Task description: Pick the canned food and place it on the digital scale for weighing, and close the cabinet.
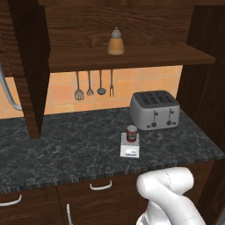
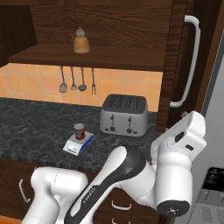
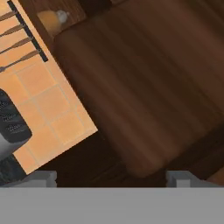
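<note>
Dark marble counter (image 1: 66, 145) up front holds the digital scale (image 1: 130, 148) with the canned food (image 1: 131, 133) on its platform, so weighing looks done; toaster (image 1: 154, 110) sits just behind. Gripper (image 3: 111, 179) faces the open cabinet (image 2: 177, 57) door close up, likely to push it shut. Fingers look spread with nothing between them; a tan bottle (image 1: 115, 42) sits on the shelf.

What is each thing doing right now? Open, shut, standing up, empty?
cabinet: open, doors swung out to the sides.
canned food: upright, resting on the scale.
digital scale: flat on the counter, loaded with the can.
bottle: upright on the cabinet shelf, cap on.
toaster: slots empty.
utensils: hanging on the tiled wall.
claw: open, holding nothing, facing the cabinet door.
</note>
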{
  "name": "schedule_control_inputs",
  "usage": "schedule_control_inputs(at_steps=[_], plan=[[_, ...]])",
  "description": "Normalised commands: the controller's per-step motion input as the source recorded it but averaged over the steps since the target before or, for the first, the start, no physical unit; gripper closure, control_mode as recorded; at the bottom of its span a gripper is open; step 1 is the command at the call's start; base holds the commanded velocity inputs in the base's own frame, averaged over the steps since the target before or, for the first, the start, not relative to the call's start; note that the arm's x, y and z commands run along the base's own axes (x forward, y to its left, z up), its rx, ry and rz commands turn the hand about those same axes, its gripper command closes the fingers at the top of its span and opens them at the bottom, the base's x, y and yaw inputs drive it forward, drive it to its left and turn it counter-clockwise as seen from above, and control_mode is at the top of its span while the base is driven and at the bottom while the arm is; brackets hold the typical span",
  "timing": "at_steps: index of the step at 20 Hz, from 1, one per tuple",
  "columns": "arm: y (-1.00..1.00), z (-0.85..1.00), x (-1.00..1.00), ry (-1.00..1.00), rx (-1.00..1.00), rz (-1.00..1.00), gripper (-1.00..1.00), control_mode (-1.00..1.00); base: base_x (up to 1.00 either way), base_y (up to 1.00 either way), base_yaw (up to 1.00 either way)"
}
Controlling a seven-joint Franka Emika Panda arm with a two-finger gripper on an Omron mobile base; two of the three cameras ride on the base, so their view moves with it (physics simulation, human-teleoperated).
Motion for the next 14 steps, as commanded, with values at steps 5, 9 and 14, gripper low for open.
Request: schedule_control_inputs(at_steps=[5, 9, 14], plan=[[-0.12, 0.08, 0.38, 0.00, 0.03, 0.03, -1.00, -1.00, 0.00, 0.00, 0.00], [0.44, 0.22, 0.58, -0.04, -0.14, 0.19, -1.00, -1.00, 0.00, 0.00, 0.00], [0.90, 0.24, 0.56, -0.07, -0.26, 0.32, -1.00, -1.00, 0.00, 0.00, 0.00]])
